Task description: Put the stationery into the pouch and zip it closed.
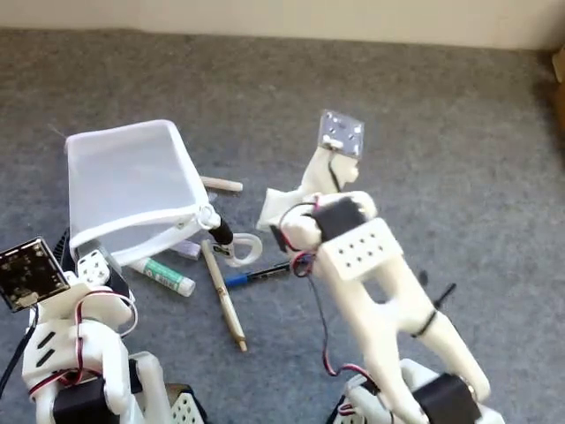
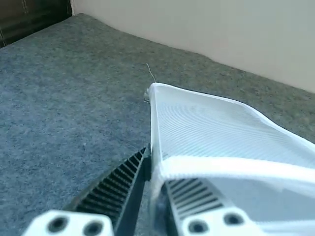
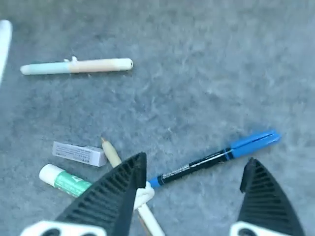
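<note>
A white mesh pouch (image 1: pixel 132 181) lies at the left of the grey carpet, its mouth facing the stationery. My left gripper (image 2: pixel 153 169) is shut on the pouch's (image 2: pixel 221 128) near corner edge. My right gripper (image 3: pixel 197 161) hangs open just above a blue pen (image 3: pixel 216 157), which lies crosswise ahead of the fingers. In the high view the blue pen (image 1: pixel 256 276) lies under the right arm (image 1: pixel 353 247). Beside it lie a beige pencil (image 1: pixel 223 296), a green-and-white glue stick (image 1: pixel 163 276), a small eraser (image 3: pixel 78 153) and a pastel pen (image 3: pixel 76 66).
A white loop (image 1: pixel 244 250) and a black piece (image 1: pixel 221 234) sit at the pouch's mouth corner. Open carpet spreads to the right and far side. A pale wall (image 2: pixel 221 29) runs along the back.
</note>
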